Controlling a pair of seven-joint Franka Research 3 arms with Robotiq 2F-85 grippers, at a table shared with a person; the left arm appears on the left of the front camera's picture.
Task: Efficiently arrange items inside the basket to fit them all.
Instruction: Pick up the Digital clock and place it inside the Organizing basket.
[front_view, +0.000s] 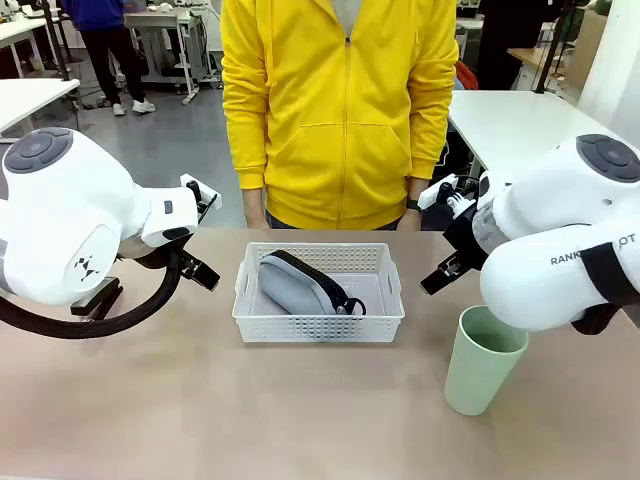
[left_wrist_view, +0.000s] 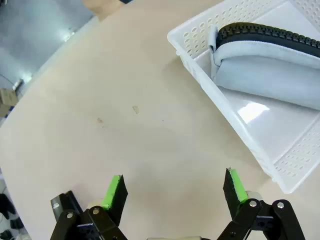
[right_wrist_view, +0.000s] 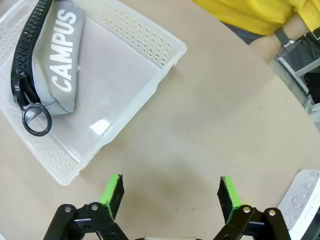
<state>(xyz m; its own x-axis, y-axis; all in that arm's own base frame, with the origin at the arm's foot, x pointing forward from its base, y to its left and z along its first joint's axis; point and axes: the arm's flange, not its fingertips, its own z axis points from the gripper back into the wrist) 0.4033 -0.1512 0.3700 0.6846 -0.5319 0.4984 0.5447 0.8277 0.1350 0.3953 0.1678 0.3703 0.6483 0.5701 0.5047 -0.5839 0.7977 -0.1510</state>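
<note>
The white lattice basket (front_view: 320, 322) stands in the middle of the table. Inside it a grey pouch (front_view: 295, 285) with a black zipper and ring pull lies slanted along the left half. In the right wrist view the pouch (right_wrist_view: 64, 65) reads "CAMPUS", and the right half of the basket (right_wrist_view: 150, 95) is bare. A pale green cup (front_view: 483, 360) stands upright on the table to the basket's right, under my right arm. My left gripper (front_view: 205, 232) hovers left of the basket, open and holding nothing (left_wrist_view: 175, 189). My right gripper (front_view: 440, 237) hovers right of it, also open (right_wrist_view: 171, 192).
A person in a yellow hoodie (front_view: 340, 110) stands at the far edge just behind the basket, a wrist with a watch (right_wrist_view: 282, 36) near the table's edge. Bare tabletop lies in front of the basket and to its left (left_wrist_view: 125, 125).
</note>
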